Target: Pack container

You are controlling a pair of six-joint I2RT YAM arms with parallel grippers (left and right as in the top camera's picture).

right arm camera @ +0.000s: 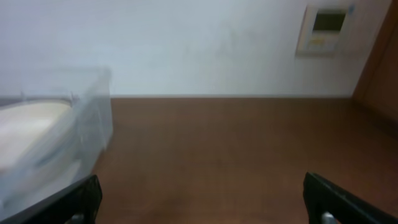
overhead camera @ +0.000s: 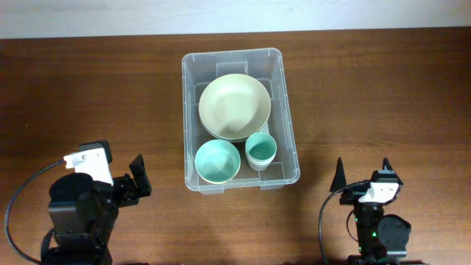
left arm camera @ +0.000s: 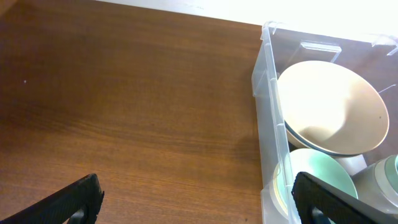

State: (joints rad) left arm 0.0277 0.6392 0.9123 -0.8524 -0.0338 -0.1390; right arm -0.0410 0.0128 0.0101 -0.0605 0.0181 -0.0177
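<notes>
The clear plastic container (overhead camera: 285, 103) stands at the table's middle. Inside it are a large cream bowl (overhead camera: 234, 107), a small teal bowl (overhead camera: 217, 160) and a teal cup (overhead camera: 260, 150). In the left wrist view the container's wall (left arm camera: 268, 106) shows at the right with the cream bowl (left arm camera: 329, 106) and teal bowl (left arm camera: 317, 171). My left gripper (overhead camera: 138, 177) is open and empty, left of the container. My right gripper (overhead camera: 363, 174) is open and empty, right of the container. The right wrist view shows the container (right arm camera: 93, 106) blurred at the left.
The brown wooden table (overhead camera: 88, 96) runs to a white wall at the back. A wall panel (right arm camera: 324, 28) shows in the right wrist view. Cables hang near both arm bases at the front edge.
</notes>
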